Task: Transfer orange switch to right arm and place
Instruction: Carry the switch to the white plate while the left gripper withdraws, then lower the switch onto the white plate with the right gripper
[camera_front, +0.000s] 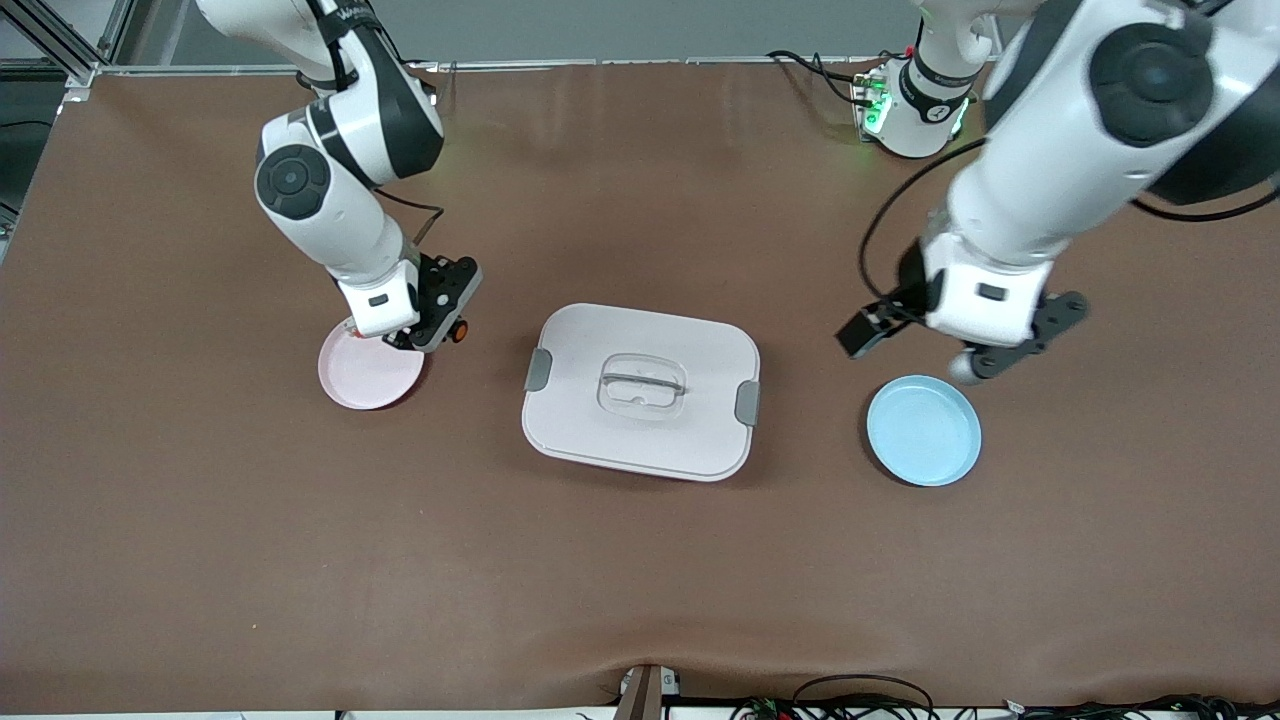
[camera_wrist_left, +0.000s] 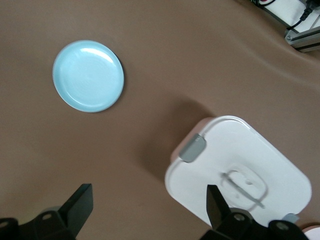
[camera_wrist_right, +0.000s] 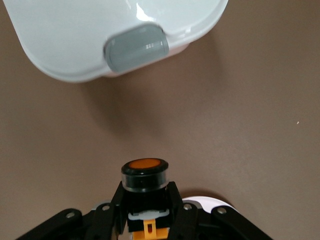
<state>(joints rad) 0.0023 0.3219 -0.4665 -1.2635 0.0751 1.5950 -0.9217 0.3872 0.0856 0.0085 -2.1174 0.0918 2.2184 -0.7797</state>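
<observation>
The orange switch (camera_front: 459, 330) has a round orange face on a black cylinder and an orange block body. My right gripper (camera_front: 440, 333) is shut on it and holds it well above the rim of the pink plate (camera_front: 360, 380), on the side toward the white box. In the right wrist view the switch (camera_wrist_right: 145, 172) sits between the fingers (camera_wrist_right: 111, 202), orange face outward, with a sliver of the plate (camera_wrist_right: 207, 202) beside it. My left gripper (camera_front: 918, 350) is open and empty above the table, over the spot just past the blue plate (camera_front: 923, 430).
A white lidded box (camera_front: 640, 390) with grey latches sits mid-table between the two plates; it also shows in the left wrist view (camera_wrist_left: 250, 165) and the right wrist view (camera_wrist_right: 90, 30). The blue plate (camera_wrist_left: 88, 75) holds nothing. Cables lie along the table edges.
</observation>
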